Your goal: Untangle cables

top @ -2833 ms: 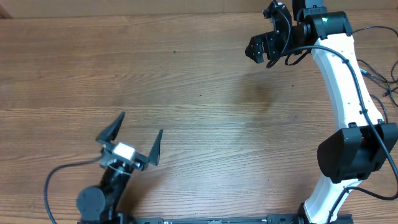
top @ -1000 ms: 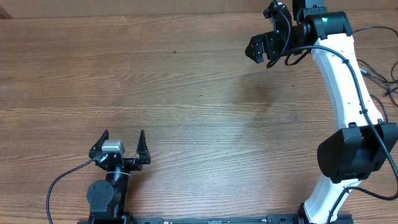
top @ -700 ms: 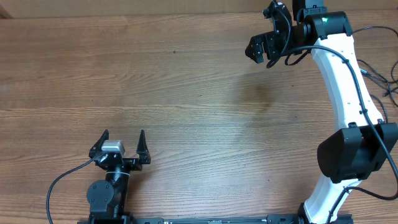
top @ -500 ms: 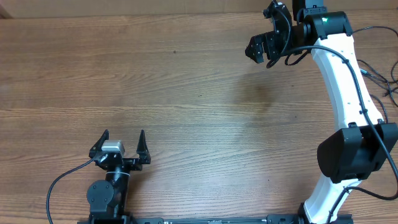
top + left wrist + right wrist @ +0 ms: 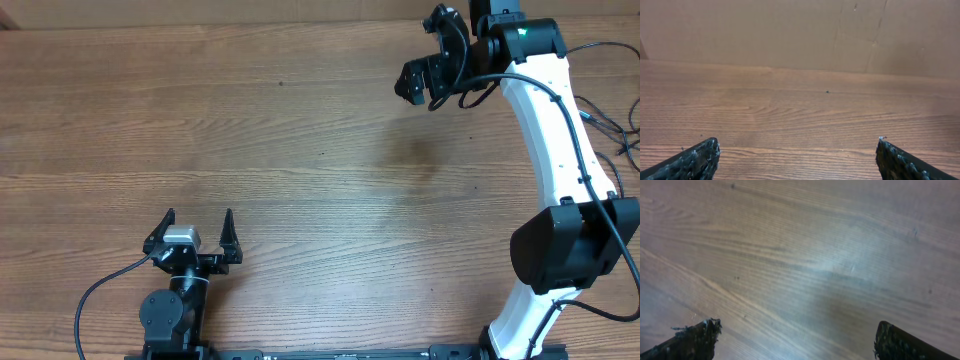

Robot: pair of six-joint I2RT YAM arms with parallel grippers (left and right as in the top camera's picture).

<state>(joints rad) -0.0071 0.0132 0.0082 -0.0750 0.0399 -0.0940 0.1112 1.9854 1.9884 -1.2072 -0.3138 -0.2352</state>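
Cables: the overhead view shows them at the left arm and along the right arm.

Table [image 5: 300,150]: a brown wood-grain surface that fills most of the overhead view. A tan board [image 5: 790,30] stands upright along its far edge.

Right arm [image 5: 560,130]: white links with a large black joint housing [image 5: 575,245] near the lower right. The arm extends along the right side of the table up to its far edge. Thin black wires [image 5: 612,125] run beside the arm at the right edge of the frame.

Left arm [image 5: 165,315]: black and compact, positioned at the near edge on the left. A black wire [image 5: 95,290] curves off its left side.

Right gripper [image 5: 422,50]: positioned at the far right of the table, pointing left. The jaws are spread wide with nothing between them. In the right wrist view the two fingertips [image 5: 692,340] sit in the lower corners, with bare wood between them.

Left gripper [image 5: 196,224]: positioned just ahead of the left arm base, pointing toward the far edge. The jaws are apart and hold nothing. In the left wrist view the fingertips [image 5: 695,162] occupy the lower corners, well apart, with only tabletop between them.

Dark speck [image 5: 281,83]: a small mark on the wood, toward the far side of the table.
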